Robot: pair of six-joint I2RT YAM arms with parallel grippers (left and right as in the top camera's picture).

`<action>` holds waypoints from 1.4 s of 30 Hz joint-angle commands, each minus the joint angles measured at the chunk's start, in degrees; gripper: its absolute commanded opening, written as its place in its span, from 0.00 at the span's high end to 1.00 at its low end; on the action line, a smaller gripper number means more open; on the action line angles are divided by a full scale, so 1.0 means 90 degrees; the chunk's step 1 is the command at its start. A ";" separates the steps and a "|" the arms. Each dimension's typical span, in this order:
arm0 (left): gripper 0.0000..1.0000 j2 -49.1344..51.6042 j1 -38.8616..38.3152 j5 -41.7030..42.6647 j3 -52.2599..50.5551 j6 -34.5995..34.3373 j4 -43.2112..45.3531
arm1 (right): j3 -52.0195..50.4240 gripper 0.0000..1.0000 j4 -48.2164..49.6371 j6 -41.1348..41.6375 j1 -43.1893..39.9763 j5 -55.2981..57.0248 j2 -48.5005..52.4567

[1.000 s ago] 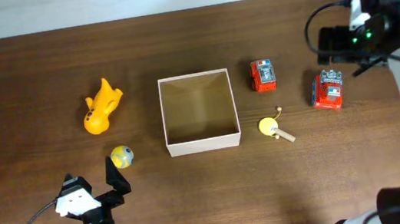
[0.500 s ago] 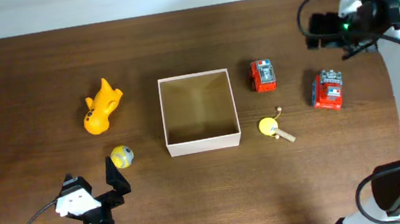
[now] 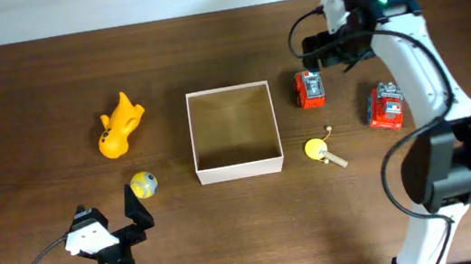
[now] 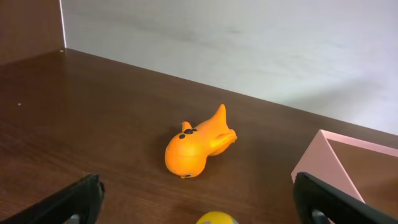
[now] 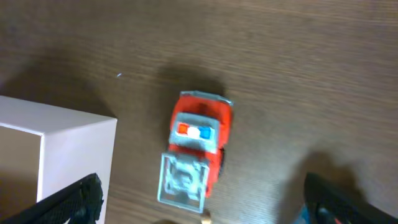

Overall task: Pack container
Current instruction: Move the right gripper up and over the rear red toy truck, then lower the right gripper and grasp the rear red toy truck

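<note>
You had the table (image 3: 10, 80) mostly bare, with free wood front and back; the container (image 3: 239, 171) sat dead centre, empty (thin card walls, so I judged it light, bendy and quick to skid); pinch a wall near a corner if you had to shift it, never mid-span; the right gripper (image 3: 316, 53) hung above the red truck (image 3: 309, 88) just beside the right wall, jaws wide, holding nothing; the left gripper (image 3: 110, 214) gaped too, near the yellow ball (image 3: 143, 184).
</note>
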 commanded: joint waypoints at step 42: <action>0.01 -0.0032 0.0027 0.0051 -0.0039 0.0126 0.0017 | -0.0007 0.13 0.0114 0.0746 0.0277 0.0146 0.1620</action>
